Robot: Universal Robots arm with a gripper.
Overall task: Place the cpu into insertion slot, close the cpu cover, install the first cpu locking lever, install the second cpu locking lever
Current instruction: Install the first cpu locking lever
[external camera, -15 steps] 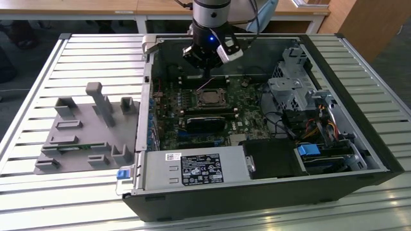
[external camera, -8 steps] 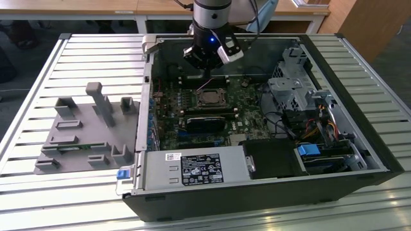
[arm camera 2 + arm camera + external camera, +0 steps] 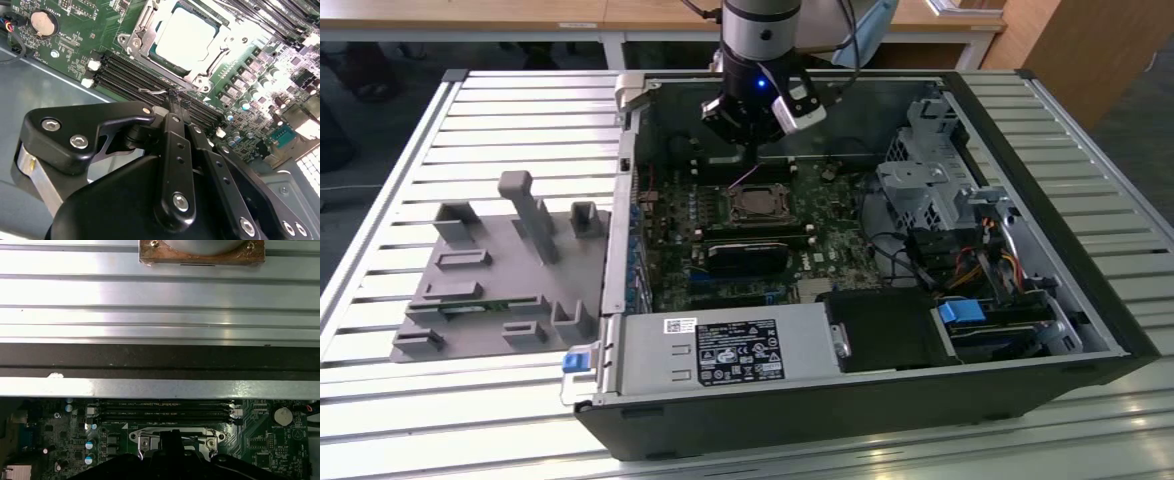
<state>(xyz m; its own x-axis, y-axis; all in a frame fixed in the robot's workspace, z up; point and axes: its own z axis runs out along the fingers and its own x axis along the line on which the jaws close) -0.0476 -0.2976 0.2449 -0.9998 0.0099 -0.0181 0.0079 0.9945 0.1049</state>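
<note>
Exterior view: the black two-fingered hand (image 3: 744,150) on the silver arm hung inside the open black computer case (image 3: 1067,350), just above the green motherboard (image 3: 720,225). One small square socket with a metal edge, the insertion slot (image 3: 759,203), sat on the board near the fingertips. A grey moulded parts tray (image 3: 494,270) lay on the slatted metal tabletop (image 3: 400,400), towards the exterior view's left.

Second wrist view: one flat square dull-silver cpu (image 3: 185,34) lay seated in the slot, and the thin silver-grey cpu cover (image 3: 145,20) framed it. The hand was clenched on a thin wire locking lever (image 3: 155,91), tips pinched at its free end beside the long black memory slots (image 3: 150,80). I counted one lever at the fingertips; a second I could not make out. Judgement: springy stiff wire, light, slippery; best held near its end.

First wrist view: fingertips met over the socket's metal frame (image 3: 175,435); four memory slots counted.
</note>
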